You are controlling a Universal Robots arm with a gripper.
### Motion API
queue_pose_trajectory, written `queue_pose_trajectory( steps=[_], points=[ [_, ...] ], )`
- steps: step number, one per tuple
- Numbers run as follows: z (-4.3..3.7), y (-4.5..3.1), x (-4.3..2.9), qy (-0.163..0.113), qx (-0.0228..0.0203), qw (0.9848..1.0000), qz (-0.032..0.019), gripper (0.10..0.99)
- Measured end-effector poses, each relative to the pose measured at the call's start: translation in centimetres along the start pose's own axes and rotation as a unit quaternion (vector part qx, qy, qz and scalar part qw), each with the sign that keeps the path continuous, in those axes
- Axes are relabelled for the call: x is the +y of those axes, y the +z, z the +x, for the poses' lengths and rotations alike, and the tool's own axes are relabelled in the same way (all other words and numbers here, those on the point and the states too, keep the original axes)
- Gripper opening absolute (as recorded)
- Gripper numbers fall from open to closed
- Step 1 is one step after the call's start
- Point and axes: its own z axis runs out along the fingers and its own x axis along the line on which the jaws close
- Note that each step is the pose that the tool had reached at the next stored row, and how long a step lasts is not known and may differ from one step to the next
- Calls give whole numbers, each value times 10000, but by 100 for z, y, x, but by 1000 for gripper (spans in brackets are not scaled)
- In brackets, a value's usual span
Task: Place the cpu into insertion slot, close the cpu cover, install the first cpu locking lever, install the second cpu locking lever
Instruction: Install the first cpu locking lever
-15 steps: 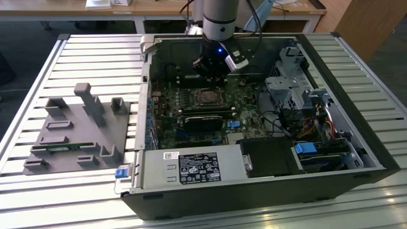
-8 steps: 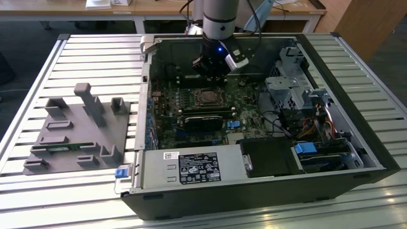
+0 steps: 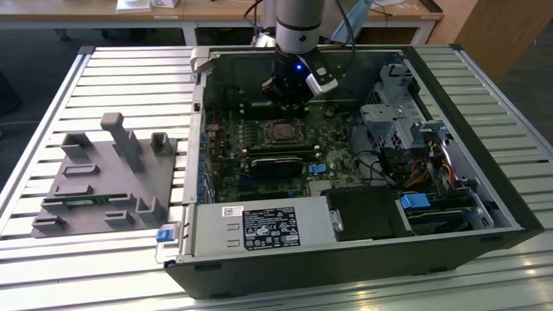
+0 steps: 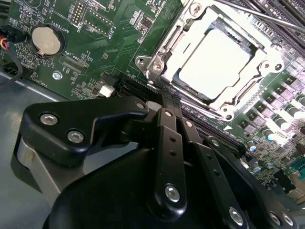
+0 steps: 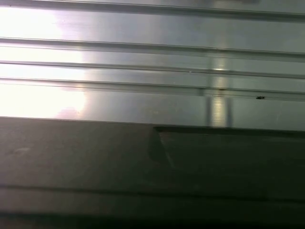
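Jaws shut on nothing: in the second wrist view, black linkage of one gripper (image 4: 159,107) converging to a tip beside the socket, nothing seen in hold. Just past the tip, one cpu (image 4: 215,59), silvery and bright, seated flat in one insertion slot (image 4: 172,78), framed by one cpu cover (image 4: 164,50) lying down around it. One thin metal lever rod (image 4: 267,16) running along the socket's far side. One round coin battery (image 4: 46,39) on the green motherboard (image 4: 119,33). In the exterior view, gripper (image 3: 289,103) inside one open computer case (image 3: 484,188), hanging near the socket. One grey fixture block (image 3: 103,181) at the exterior view's left, on one slatted metal table (image 3: 52,91).
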Motion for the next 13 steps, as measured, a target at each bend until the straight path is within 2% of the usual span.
queue_pose_trajectory(
  steps=[9, 13],
  points=[
    [0, 25, 0, 0, 1, 10000, 32, 118],
    [0, 11, 0, 0, 1, 10000, 34, 118]
  ],
)
